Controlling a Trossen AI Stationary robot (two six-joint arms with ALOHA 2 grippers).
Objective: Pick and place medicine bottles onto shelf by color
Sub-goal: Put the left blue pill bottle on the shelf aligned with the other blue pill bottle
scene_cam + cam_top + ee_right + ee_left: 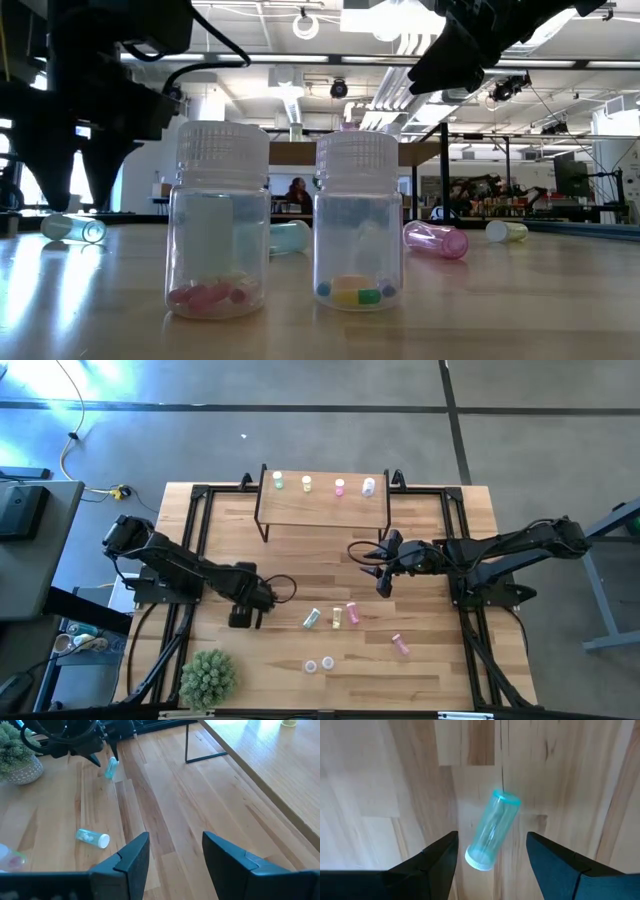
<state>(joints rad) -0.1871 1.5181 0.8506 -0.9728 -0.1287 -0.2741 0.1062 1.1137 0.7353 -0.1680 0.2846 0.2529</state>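
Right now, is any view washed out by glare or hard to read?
High view: blue-white glare streaks the floor top left. Low view: arms are backlit silhouettes against bright ceiling lights. Right wrist view: sun bleaches the shelf. Left wrist view: evenly lit.

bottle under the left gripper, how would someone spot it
Start at the left arm, on the table's left half. Its open left gripper points down at a teal bottle lying on its side between the fingers. The other lying bottles cluster nearer the table's middle.

Lying bottle (492, 831): translucent teal, white cap. Table (380, 780): light wood, banded grain. Plant ball (208, 676): green, spiky.
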